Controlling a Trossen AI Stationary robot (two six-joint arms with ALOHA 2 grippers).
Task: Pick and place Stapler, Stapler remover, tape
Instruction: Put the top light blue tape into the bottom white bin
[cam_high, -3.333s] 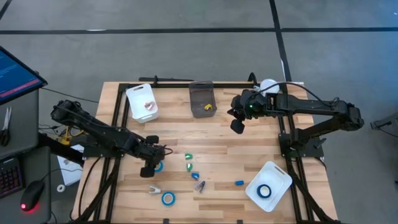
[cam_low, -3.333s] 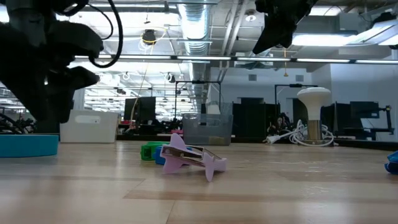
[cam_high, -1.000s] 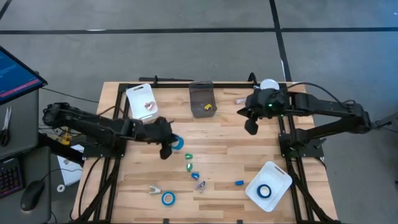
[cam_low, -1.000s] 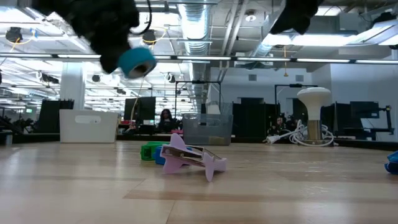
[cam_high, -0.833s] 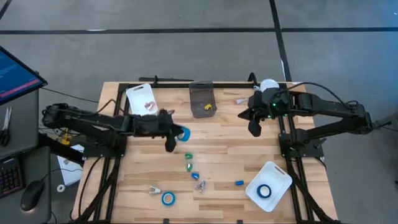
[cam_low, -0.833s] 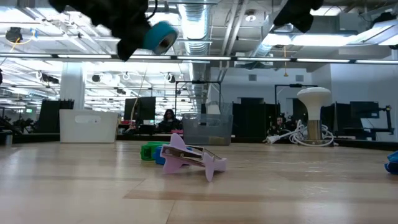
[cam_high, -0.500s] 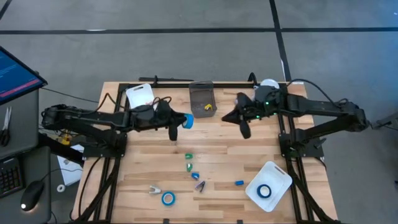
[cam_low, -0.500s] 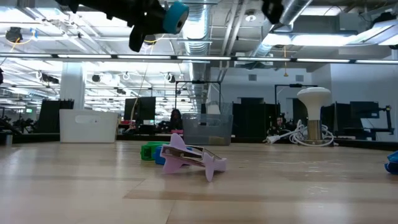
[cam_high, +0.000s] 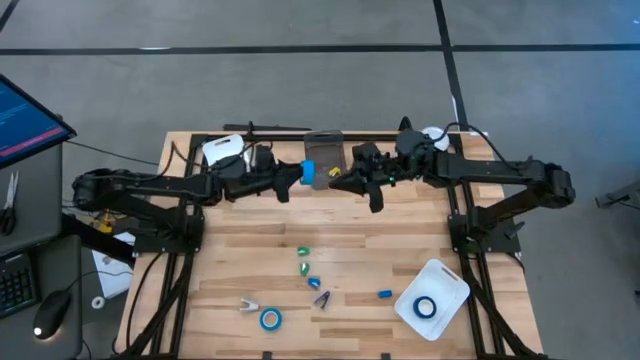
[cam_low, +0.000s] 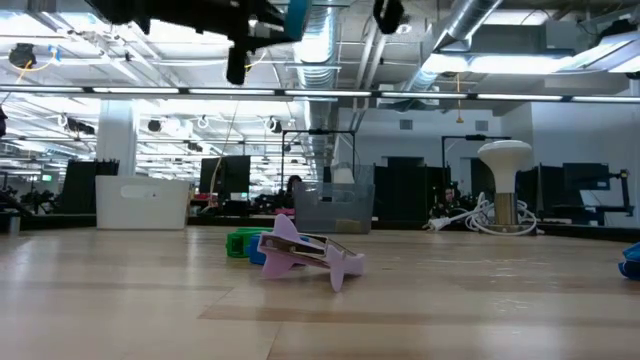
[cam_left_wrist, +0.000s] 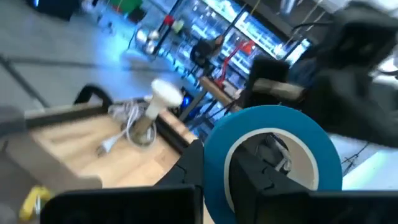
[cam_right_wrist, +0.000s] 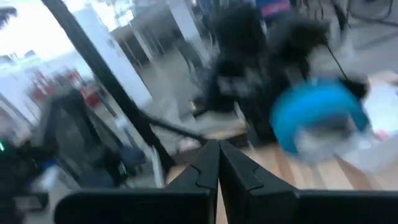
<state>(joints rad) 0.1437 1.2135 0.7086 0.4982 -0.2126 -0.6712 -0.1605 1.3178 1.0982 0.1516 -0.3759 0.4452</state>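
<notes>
My left gripper (cam_high: 297, 178) is high above the far middle of the table, shut on a blue roll of tape (cam_high: 308, 172) beside the dark bin (cam_high: 323, 152). The roll fills the lower right part of the left wrist view (cam_left_wrist: 273, 158). My right gripper (cam_high: 347, 183) is shut and empty, just right of that roll, over the bin's near end; its wrist view looks at the roll (cam_right_wrist: 317, 115). A second blue roll (cam_high: 270, 319) lies flat near the front edge. A third (cam_high: 425, 307) lies in the white tray (cam_high: 448, 283). A purple stapler remover (cam_low: 305, 255) lies on the table. My left gripper has one finger (cam_left_wrist: 252, 183) inside the roll's white core and the other (cam_left_wrist: 186, 168) outside, on the roll's blue wall (cam_left_wrist: 214, 155). The fingers come level from the table's left. The roll stands on edge, lifted well clear of the table.
A white bin (cam_high: 225, 152) stands at the far left. Small green and blue items (cam_high: 305, 268) lie mid-table, with a blue piece (cam_high: 384, 294) near the tray. A yellow item (cam_high: 335, 172) lies in the dark bin. A lamp and cable (cam_low: 503, 195) stand beyond the far right.
My left gripper has carried the blue roll up and toward the far edge and the right, from mid-table to beside the dark bin; the roll now stands on edge. My right gripper has swung toward the table's left, toward the roll and the bin.
</notes>
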